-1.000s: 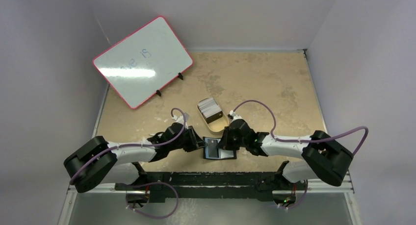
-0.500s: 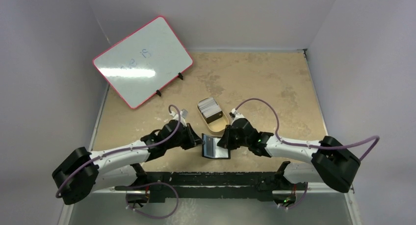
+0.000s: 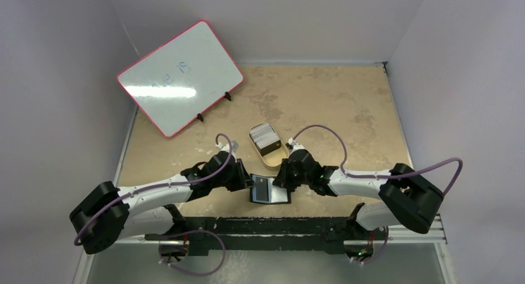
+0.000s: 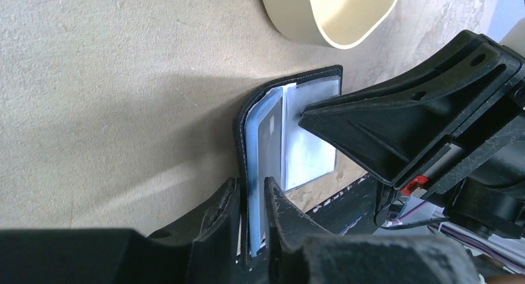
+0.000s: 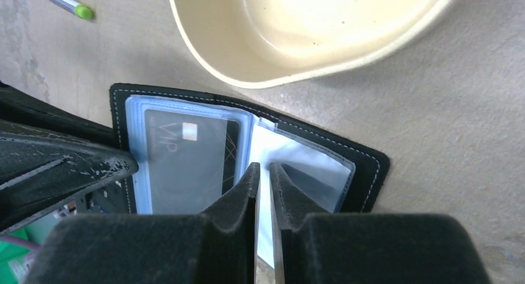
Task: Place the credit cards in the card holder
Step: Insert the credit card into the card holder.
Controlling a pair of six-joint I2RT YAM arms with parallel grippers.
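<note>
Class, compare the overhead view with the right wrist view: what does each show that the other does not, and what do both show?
Only the overhead view: the pink-framed whiteboard and the whitish credit cards stacked in the tin. Only the right wrist view: VIP lettering on the dark card sleeved in the card holder, and a green-tipped pen. Both: the open card holder, the tin, and the left gripper and right gripper at the holder.
</note>
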